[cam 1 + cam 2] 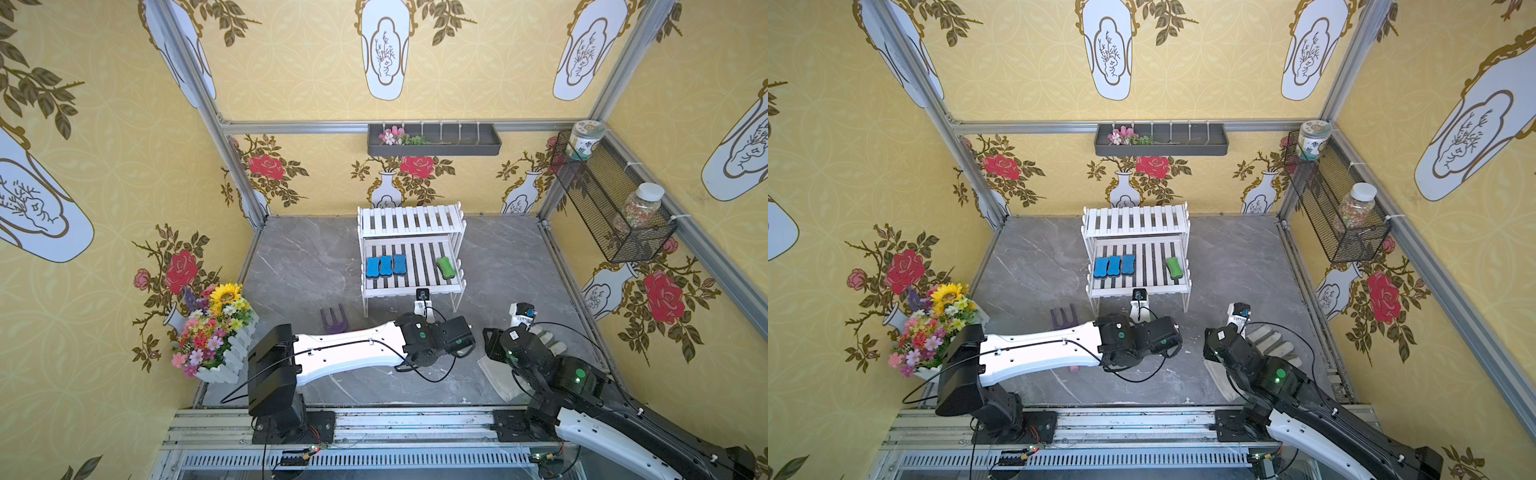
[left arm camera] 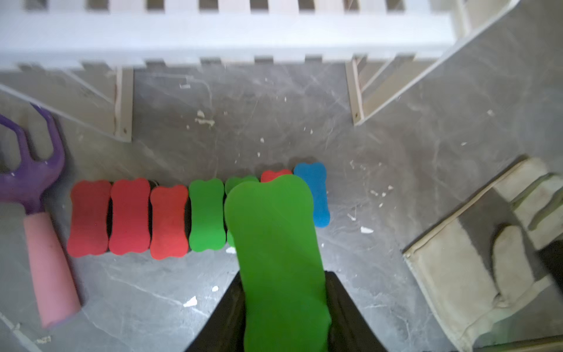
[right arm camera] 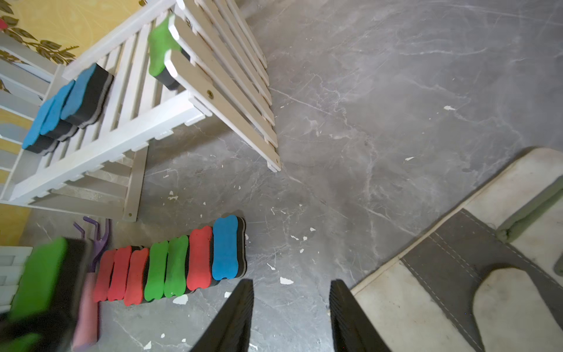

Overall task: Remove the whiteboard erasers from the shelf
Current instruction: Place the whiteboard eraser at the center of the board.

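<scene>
Near the shelf (image 1: 409,233), a green eraser (image 2: 274,243) is clamped by the left jaws; right jaws are parted, empty.

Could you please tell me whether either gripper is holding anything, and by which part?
The left gripper holds a green eraser by one end, a finger on each long edge. The right gripper is open and empty.

Four erasers (image 1: 385,266) on shelf (image 1: 390,291); lower tier
</scene>
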You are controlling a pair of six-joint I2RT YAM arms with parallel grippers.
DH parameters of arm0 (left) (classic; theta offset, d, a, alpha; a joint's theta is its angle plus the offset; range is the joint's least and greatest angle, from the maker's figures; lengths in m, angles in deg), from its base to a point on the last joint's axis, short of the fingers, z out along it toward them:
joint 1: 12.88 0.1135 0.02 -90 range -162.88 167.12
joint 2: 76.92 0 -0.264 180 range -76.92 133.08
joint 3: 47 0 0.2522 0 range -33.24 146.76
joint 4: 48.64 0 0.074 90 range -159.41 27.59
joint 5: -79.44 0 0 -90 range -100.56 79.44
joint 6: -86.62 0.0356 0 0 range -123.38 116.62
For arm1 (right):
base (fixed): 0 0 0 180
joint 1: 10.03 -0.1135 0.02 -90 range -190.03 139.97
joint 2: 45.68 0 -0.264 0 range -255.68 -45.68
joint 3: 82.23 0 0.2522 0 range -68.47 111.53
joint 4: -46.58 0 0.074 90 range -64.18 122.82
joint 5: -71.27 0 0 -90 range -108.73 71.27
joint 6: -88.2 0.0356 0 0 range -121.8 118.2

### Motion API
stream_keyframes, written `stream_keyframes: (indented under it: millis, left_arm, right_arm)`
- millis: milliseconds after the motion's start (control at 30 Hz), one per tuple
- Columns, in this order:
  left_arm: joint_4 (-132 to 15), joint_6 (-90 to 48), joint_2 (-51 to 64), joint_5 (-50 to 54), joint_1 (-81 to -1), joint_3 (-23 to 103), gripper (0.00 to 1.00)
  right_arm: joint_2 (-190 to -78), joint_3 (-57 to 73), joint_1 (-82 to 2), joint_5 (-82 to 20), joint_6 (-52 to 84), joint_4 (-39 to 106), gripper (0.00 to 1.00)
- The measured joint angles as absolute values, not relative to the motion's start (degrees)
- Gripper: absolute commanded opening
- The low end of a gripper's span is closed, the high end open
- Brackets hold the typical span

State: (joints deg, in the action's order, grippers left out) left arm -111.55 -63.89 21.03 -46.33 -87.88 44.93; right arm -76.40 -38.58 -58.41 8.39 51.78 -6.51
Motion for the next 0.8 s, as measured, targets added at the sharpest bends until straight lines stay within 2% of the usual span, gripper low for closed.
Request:
stream_keyframes:
  millis: [67,100,133,433,800]
  left_arm:
    - [-110.5,-64.1,22.9,-45.5,-88.2,45.0,0.4]
    - [-110.0,-64.0,18.2,-45.3,-88.3,45.5,0.41]
    - [-109.1,-64.0,25.0,-45.1,-88.3,46.5,0.41]
    - [-100.4,-61.6,36.8,-41.8,-87.9,56.3,0.4]
    - [-95.9,-62.6,41.6,-36.7,-84.1,55.8,0.38]
  right_arm:
    - [-76.4,-36.9,-58.4,9.9,52.0,-8.2,0.46]
    - [-76.2,-36.0,-58.4,10.5,52.2,-9.3,0.46]
    - [-76.1,-34.9,-58.4,11.5,52.5,-10.4,0.45]
    - [-69.9,-27.1,-58.4,19.7,57.2,-22.7,0.46]
    - [-65.1,-25.9,-58.4,23.7,60.9,-28.9,0.46]
